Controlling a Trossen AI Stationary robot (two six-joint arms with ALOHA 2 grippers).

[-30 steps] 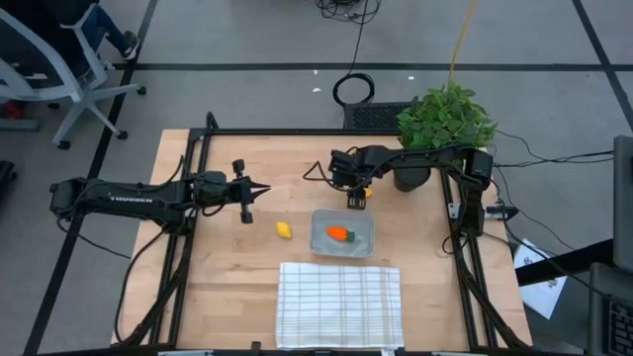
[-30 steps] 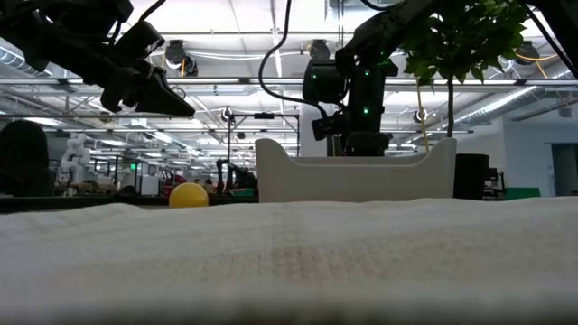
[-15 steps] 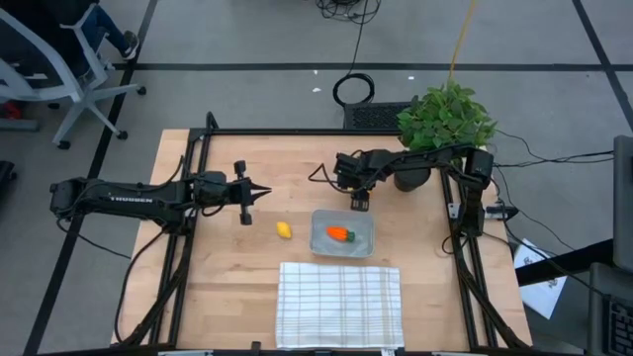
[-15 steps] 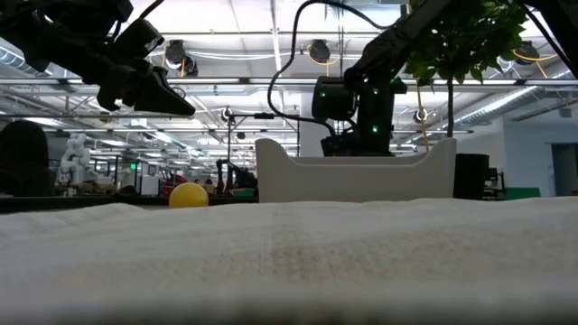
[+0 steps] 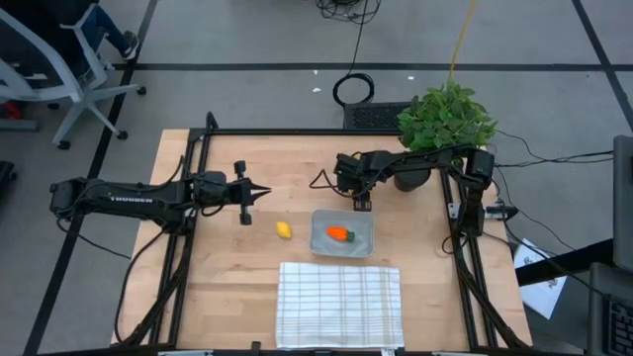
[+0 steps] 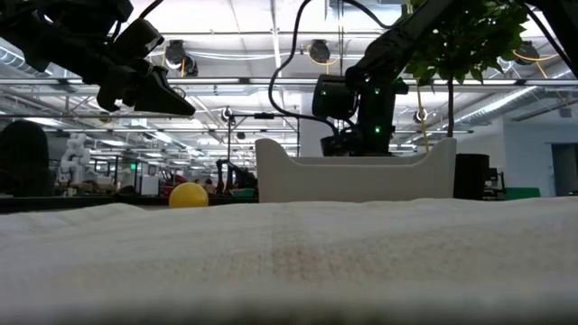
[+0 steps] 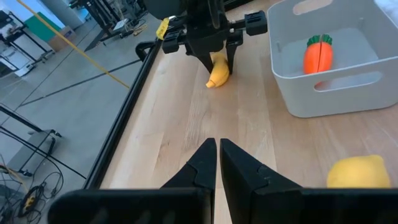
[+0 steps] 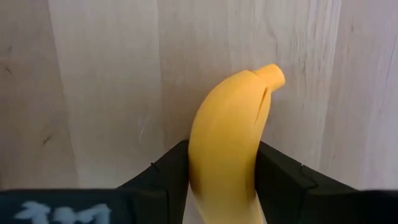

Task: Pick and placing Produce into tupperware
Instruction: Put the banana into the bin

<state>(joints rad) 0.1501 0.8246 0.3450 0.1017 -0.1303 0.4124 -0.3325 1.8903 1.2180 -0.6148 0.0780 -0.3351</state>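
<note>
The yellow banana (image 8: 231, 124) lies on the wood beyond the tupperware's far side, with my right gripper (image 5: 361, 204) over it, fingers shut on its two sides. The grey-clear tupperware (image 5: 360, 222) holds the orange carrot (image 5: 339, 234). On the bare table to the tupperware's left sits the small yellow fruit (image 5: 284, 229). My left gripper (image 5: 250, 195) hovers shut above the table, left of that fruit, pointing toward the right. My right gripper pinches the banana's lower body (image 8: 222, 180) between its two fingers (image 8: 163, 177), which lie across the banana's width. It comes from above, pointing down. In the left wrist view the banana's free end (image 7: 214, 81) looks to rest on the table.
A white checked cloth (image 5: 339, 305) covers the near middle of the table. The potted plant (image 5: 445, 119) stands at the far right corner, close behind my right arm. Black frame rails run along the table's left and right sides.
My right gripper has moved down slightly toward the table, ending over the banana. My left arm has kept still.
</note>
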